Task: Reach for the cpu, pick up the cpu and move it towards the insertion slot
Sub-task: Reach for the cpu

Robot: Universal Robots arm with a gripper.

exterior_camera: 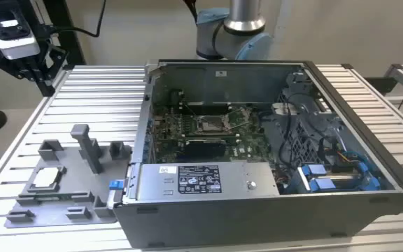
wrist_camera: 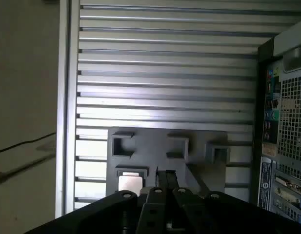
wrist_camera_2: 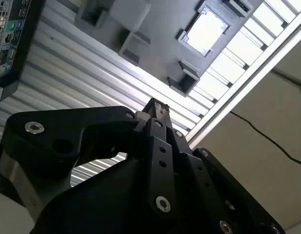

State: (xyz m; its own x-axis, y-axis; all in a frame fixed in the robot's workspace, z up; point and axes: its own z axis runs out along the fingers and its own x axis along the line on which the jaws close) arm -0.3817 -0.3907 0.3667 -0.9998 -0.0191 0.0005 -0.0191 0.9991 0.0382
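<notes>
At the exterior view's left, the gripper (exterior_camera: 28, 67) hangs above the far corner of the slatted table (exterior_camera: 96, 100), high over the table and well apart from the cpu (exterior_camera: 45, 178). In the first wrist view its 2 fingers (wrist_camera: 162, 179) are pressed together, closed on nothing. The cpu lies flat, silvery face up, in a square pocket of the grey fixture plate (exterior_camera: 72, 184) at the table's near end; 1 tall post (exterior_camera: 89, 149) and several low blocks stand on the same plate. Just right of the plate sits the open computer case (exterior_camera: 257, 220). Inside it, the insertion slot (exterior_camera: 212, 124) shows as a square metal frame with a dark centre, set in the green circuit board (exterior_camera: 165, 134). Behind the case rises the arm's base (exterior_camera: 233, 29).
</notes>
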